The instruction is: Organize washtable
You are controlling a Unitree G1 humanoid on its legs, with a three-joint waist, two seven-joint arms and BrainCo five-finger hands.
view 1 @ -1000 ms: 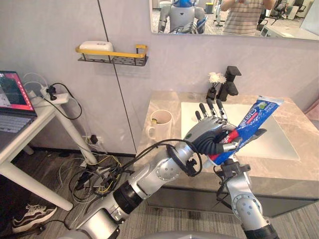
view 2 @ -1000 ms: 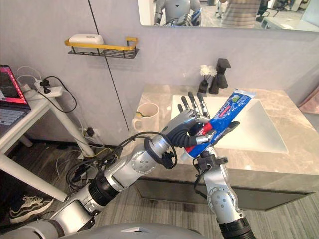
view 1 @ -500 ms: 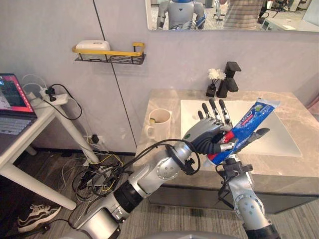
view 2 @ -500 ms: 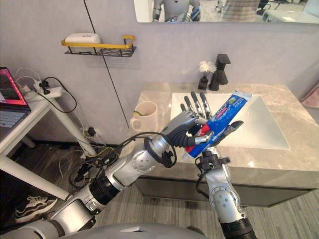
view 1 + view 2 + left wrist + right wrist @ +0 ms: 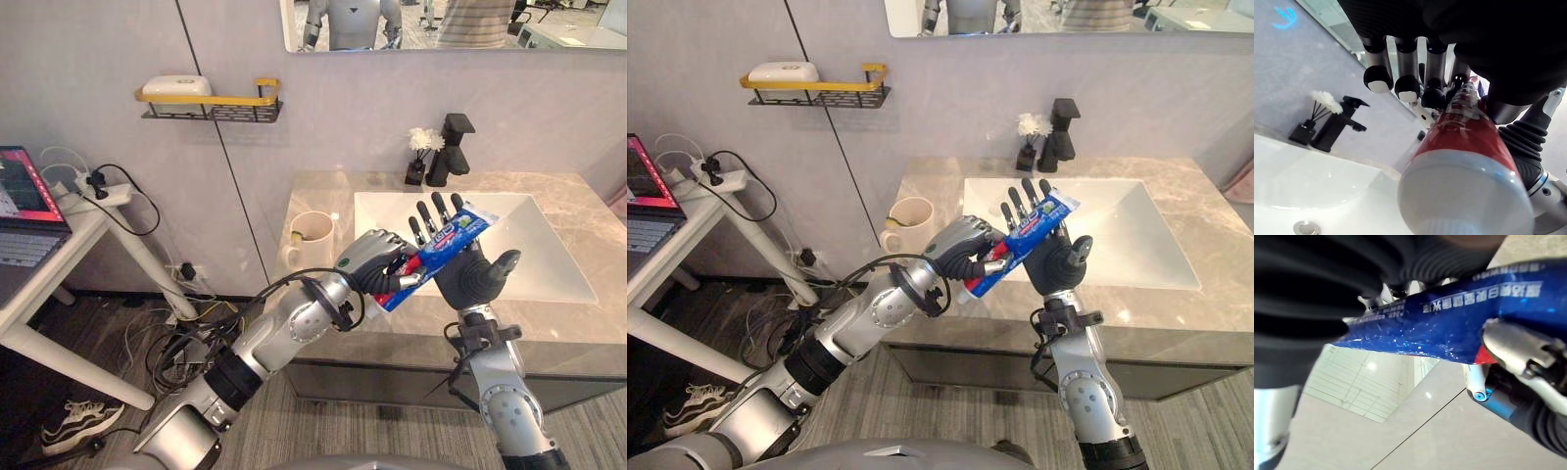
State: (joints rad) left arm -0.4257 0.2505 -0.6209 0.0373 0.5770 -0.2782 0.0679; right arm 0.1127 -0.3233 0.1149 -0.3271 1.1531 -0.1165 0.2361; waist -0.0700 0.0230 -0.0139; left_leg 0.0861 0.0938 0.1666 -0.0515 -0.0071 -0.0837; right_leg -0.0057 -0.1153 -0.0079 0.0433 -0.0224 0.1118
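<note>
The toothpaste tube (image 5: pixel 443 245) is off the surface (image 5: pixel 549 318) and held in the air over its front edge, slanting from its capped red end at about seven o'clock up to its flat crimped end at about one o'clock. The left hand (image 5: pixel 375 264) is clenched round the capped end, fingers and thumb wrapped on it; the left wrist view shows the dark fingertips curled over the red part just behind the white cap (image 5: pixel 1469 196). That low grip carries the whole tube and leaves its long blue body free. The right hand (image 5: pixel 468 276) stands upright just behind that body with its fingers straight and its thumb spread out toward three o'clock. It grips nothing, and the tube lies across its fingers, so it looks like a backstop or a waiting receiver. My reading is that the tube is being passed or steadied between the hands before it is put away. From the tube, the mug (image 5: pixel 313 238) sits on the surface at nine o'clock, near the left corner and within the left arm's reach, and it seems the likeliest home for the tube. The sink basin (image 5: pixel 534 264) lies behind the hands toward three o'clock. The black faucet (image 5: pixel 457 147) and a small white flower holder (image 5: pixel 419 157) stand at twelve o'clock against the wall, well apart from the hands. The wall shelf (image 5: pixel 211 101) hangs off at ten o'clock.
</note>
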